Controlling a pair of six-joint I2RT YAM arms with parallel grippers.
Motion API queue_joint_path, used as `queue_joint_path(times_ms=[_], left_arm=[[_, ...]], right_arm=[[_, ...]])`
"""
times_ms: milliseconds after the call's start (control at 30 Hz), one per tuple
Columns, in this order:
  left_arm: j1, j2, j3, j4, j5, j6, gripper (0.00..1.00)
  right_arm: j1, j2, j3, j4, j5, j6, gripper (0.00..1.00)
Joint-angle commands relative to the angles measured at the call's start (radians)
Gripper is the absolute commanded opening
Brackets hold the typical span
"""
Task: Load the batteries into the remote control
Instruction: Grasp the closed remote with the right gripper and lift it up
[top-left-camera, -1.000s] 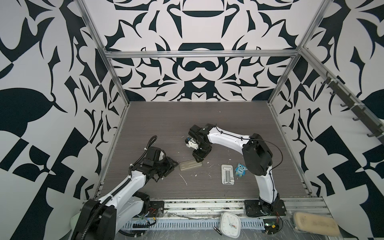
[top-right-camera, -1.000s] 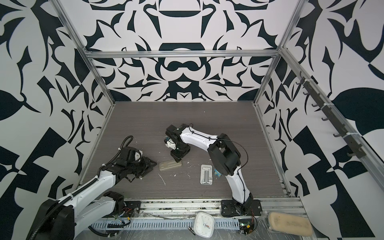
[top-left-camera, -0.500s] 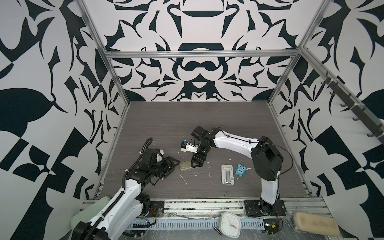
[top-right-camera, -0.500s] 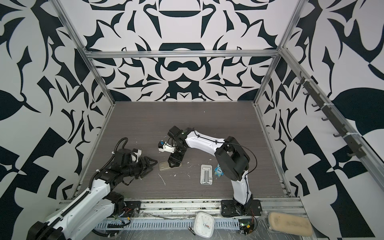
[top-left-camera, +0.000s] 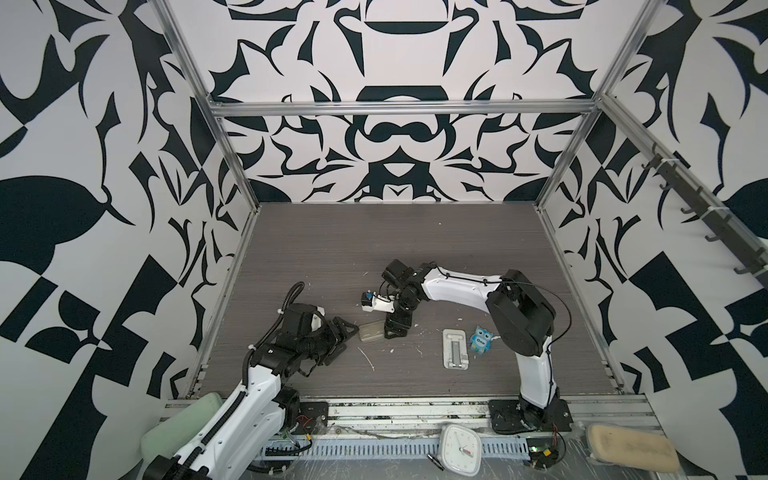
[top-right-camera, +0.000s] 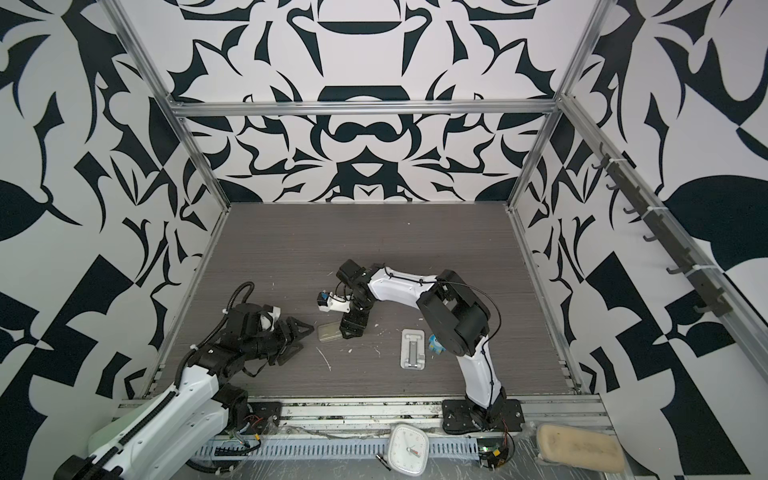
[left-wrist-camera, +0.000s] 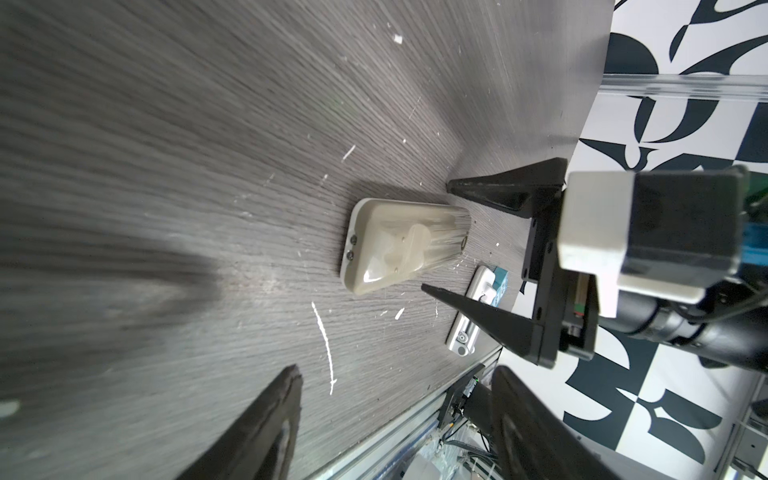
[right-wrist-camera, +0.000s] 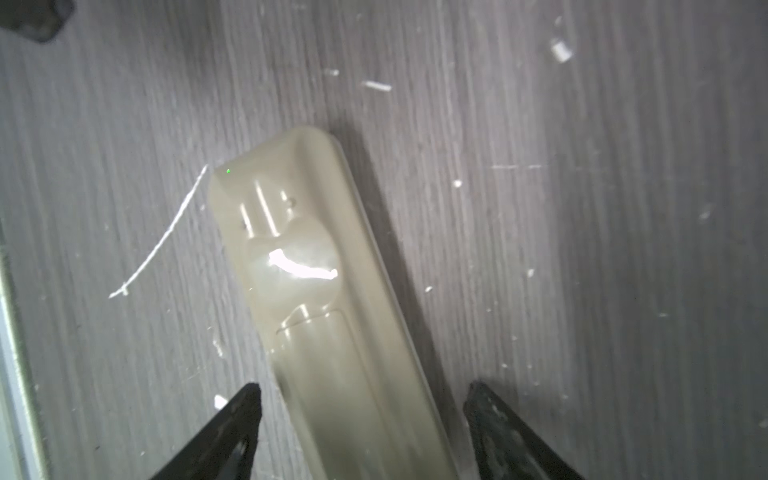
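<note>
1. Right wrist view: the remote (right-wrist-camera: 328, 311) lies back-up on the table (right-wrist-camera: 582, 249). Only here does the outline of a panel in its glossy beige shell show. The right claw (right-wrist-camera: 363, 419) straddles one end, jaws apart and clear of both sides.
2. Left wrist view alone shows two dark screws (left-wrist-camera: 352, 246) at the remote's other end.
3. Both top views place the remote near the table's front middle, between the claws. The left claw (top-left-camera: 344, 340) is near its left end, jaws apart and empty.
4. Only the top views show the clock (top-left-camera: 460, 449) and sponge (top-left-camera: 631, 446) by the front rail (top-left-camera: 395, 409).
5. Count: one remote, two claws, one stand (top-left-camera: 456, 348), one owl (top-left-camera: 481, 339) just beside it, one clock.
</note>
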Motion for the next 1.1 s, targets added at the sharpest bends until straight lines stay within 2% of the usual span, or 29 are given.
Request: queue_joint_path(times_ms=[0, 233, 400, 467, 600, 700, 900, 1067], left_arm=[[0.005, -0.013, 0.018, -0.019, -0.014, -0.022, 0.74], [0.005, -0.028, 0.023, -0.015, -0.028, -0.045, 0.75], [0.005, -0.038, 0.039, -0.039, -0.03, -0.036, 0.75], [0.005, -0.037, 0.044, -0.047, -0.03, -0.028, 0.75], [0.005, -0.038, 0.049, -0.032, -0.027, -0.022, 0.75], [0.005, -0.055, 0.059, -0.014, -0.024, -0.015, 0.74], [0.005, -0.096, 0.123, -0.05, -0.029, 0.067, 0.74], [0.006, -0.095, 0.178, -0.049, -0.03, 0.123, 0.74]], right_arm=[[0.01, -0.018, -0.033, 0.053, 0.051, -0.011, 0.8], [0.029, -0.074, -0.182, 0.154, 0.093, -0.003, 0.79], [0.054, -0.07, -0.219, 0.189, 0.124, 0.003, 0.77], [0.07, -0.066, -0.224, 0.195, 0.149, 0.005, 0.71], [0.08, -0.075, -0.237, 0.198, 0.168, 0.016, 0.54], [0.08, -0.102, -0.256, 0.2, 0.174, 0.031, 0.46], [0.08, -0.157, -0.281, 0.18, 0.121, 0.093, 0.34], [0.071, -0.202, -0.265, 0.172, 0.058, 0.177, 0.2]])
